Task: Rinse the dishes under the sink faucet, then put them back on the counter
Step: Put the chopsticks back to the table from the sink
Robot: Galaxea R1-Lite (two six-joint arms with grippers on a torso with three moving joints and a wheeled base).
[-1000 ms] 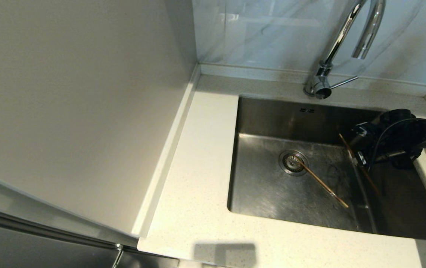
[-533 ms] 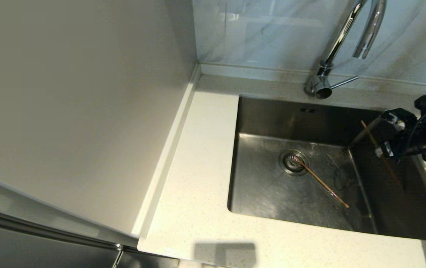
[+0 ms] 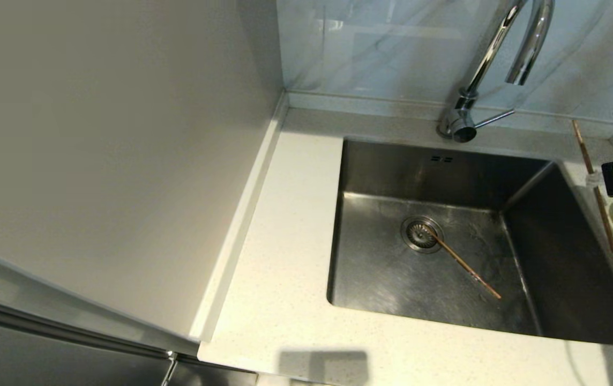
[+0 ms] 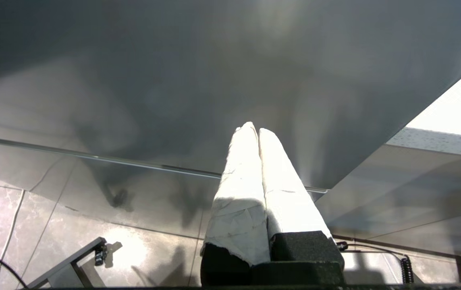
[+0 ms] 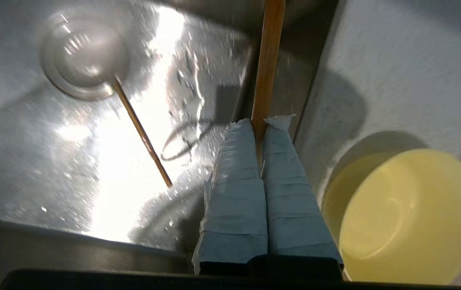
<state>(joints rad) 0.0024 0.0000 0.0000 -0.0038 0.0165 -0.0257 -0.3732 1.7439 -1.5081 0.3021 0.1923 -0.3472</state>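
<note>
A thin brown wooden chopstick (image 5: 268,64) is pinched between the tape-wrapped fingers (image 5: 234,181) of the right gripper (image 5: 259,123), held over the sink's right rim beside the pale yellow bowl (image 5: 408,217) on the speckled counter (image 3: 285,300). A second chopstick (image 3: 462,261) is seen lying on the floor of the steel sink (image 3: 381,273), one end resting on the round drain strainer (image 3: 421,234). The left gripper (image 4: 253,129) is parked below the counter, its white-wrapped fingers pressed together on nothing.
</note>
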